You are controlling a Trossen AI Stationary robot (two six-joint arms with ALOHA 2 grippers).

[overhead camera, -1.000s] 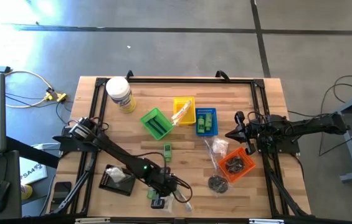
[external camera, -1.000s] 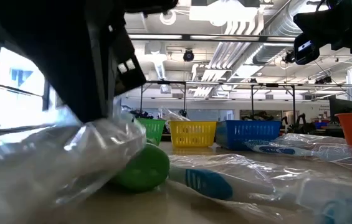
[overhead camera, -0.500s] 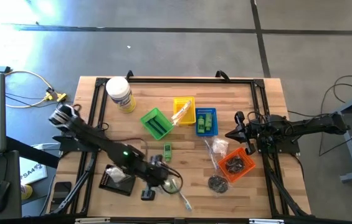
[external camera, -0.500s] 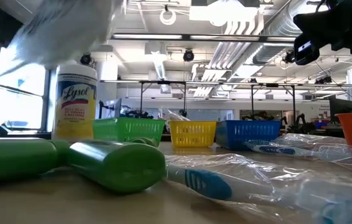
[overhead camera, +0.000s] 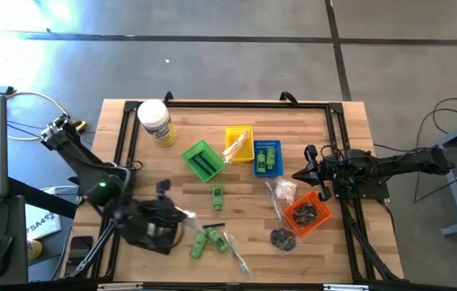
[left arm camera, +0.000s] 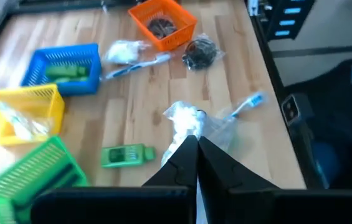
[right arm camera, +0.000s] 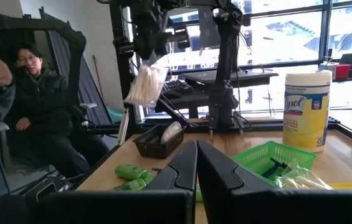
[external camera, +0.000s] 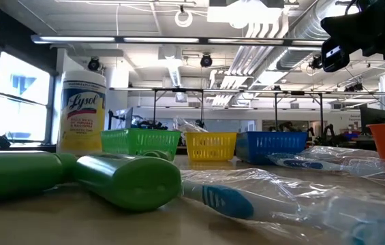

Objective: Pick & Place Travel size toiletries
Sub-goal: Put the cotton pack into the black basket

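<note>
We are carrying a white wrapped packet (left arm camera: 185,119) in the left end effector (left arm camera: 195,140), whose fingers are pinched shut on it. A second ago this arm was reaching low at the front edge of the worktop (overhead camera: 333,129). Now it is swinging back with the packet, which is hanging in the air above the open worktop. That suggests the pick is done and we are nearing the release.

The two green bottles (overhead camera: 209,242) and the wrapped toothbrush (overhead camera: 236,257) are lying uncovered at the front, still waiting for us.

The black tray is already holding another white packet (right arm camera: 171,131). The green basket (overhead camera: 202,160) is holding thin black pieces, the yellow basket (overhead camera: 239,144) clear sticks, the blue basket (overhead camera: 268,158) green bottles, and the orange basket (overhead camera: 306,212) dark round pieces. One more dark round piece (overhead camera: 283,238) is lying just beside it.

The right end effector (overhead camera: 302,173) is waiting at the right edge, fingers together and empty.
</note>
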